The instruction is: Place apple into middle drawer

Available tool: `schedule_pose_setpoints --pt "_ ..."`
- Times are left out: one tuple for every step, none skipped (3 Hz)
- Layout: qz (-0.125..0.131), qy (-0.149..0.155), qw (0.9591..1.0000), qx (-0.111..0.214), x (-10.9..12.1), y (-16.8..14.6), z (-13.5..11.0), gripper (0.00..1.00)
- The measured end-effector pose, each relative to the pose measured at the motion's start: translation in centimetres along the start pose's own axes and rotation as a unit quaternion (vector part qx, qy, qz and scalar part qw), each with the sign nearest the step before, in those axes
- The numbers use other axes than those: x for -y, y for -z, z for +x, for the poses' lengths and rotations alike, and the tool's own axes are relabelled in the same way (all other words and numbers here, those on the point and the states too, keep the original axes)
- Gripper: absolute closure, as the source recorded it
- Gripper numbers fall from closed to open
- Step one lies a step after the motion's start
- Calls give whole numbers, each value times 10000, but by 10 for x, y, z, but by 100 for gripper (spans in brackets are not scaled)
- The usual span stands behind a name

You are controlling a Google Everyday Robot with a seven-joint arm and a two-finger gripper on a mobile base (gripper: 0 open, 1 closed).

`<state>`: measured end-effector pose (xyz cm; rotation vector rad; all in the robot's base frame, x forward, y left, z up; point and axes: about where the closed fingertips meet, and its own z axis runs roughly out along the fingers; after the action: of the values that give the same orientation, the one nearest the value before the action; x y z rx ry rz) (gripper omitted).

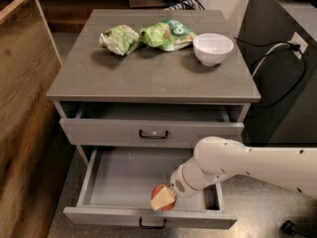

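Jaws: closed on the apple (159, 188) (only the near tan finger (163, 201) shows plainly, laid across the fruit's front).
Gripper: the gripper (163, 200) is low at the middle drawer (124, 175), right of its centre and just behind its front wall.
Apple: red-orange, held in the gripper at the middle drawer, close to the drawer's front wall; whether it touches the floor cannot be told.
Arm: the white arm (247, 165) reaches in from the right of the middle drawer, its rounded wrist above the drawer's right front corner (it hides part of that side wall).
Middle drawer: pulled wide open, its grey floor bare to the left of and behind the apple.
Loop handle: the dark handle (152, 224) sits at the centre of the middle drawer's front, just below and left of the gripper.
Upper drawer: the upper drawer (104, 130), directly above the middle drawer, is pulled out a little; its handle (153, 134) has a pale centre.
Cabinet top: the grey top (148, 78) lies above both drawers.
Snack bags: two green bags (119, 38) (166, 33) lie side by side at the back of that top, well above the middle drawer.
Bowl: a white bowl (213, 48) stands upright, just right of the bags.
Wooden panel: a slanted wooden board (25, 108) stands to the left of the middle drawer.
Cables: black cords (277, 58) run over a dark unit to the drawer's upper right.
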<state>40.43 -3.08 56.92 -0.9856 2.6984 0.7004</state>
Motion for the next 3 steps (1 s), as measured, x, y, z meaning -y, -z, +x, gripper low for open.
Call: schedule_pose_setpoints --pt "507 -621 9964 286 36 -19 4 100" --pt "741 -1004 9891 778 74 -43 -8 100" --pt "609 -1123 9841 1234 106 -74 -25 100"
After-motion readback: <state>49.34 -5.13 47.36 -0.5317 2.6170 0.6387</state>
